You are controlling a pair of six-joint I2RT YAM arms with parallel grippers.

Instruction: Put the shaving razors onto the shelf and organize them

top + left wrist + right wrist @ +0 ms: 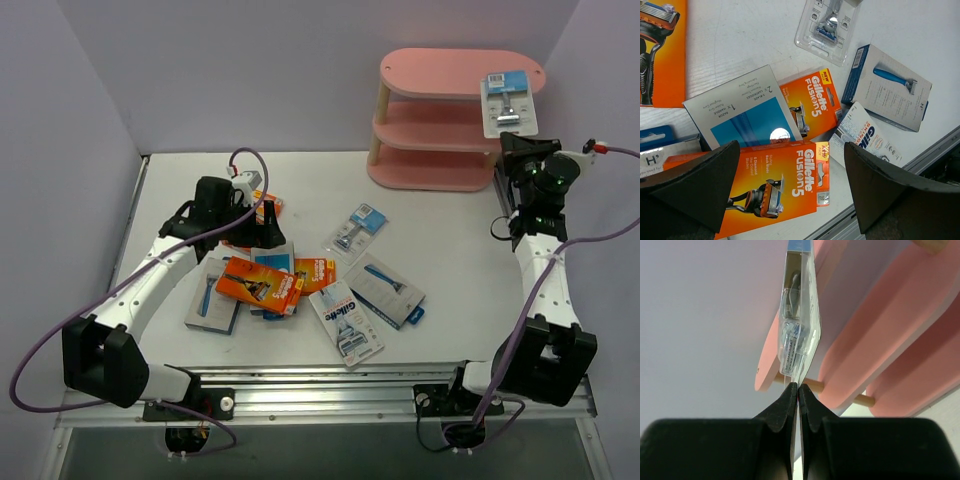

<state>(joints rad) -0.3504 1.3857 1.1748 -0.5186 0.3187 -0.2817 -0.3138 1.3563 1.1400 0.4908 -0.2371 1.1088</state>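
Observation:
The pink three-tier shelf (440,70) stands at the back right. My right gripper (522,142) is shut on the lower edge of a clear blister-card razor pack (509,103), held upright against the right end of the shelf's top board (890,335). In the right wrist view the pack (799,325) rises edge-on from the pinched fingertips. My left gripper (791,160) hangs open over the pile of razor packs, well above a large orange Fusion5 box (770,192) without touching it. That box (258,283) lies at the pile's middle.
Around it lie a small orange box (812,100), a blue-grey box face down (742,112), a razor-picture box (385,290), a Gillette card (345,320), a blister card (355,230) and another box (212,300). The table's front rail (330,380) runs close by.

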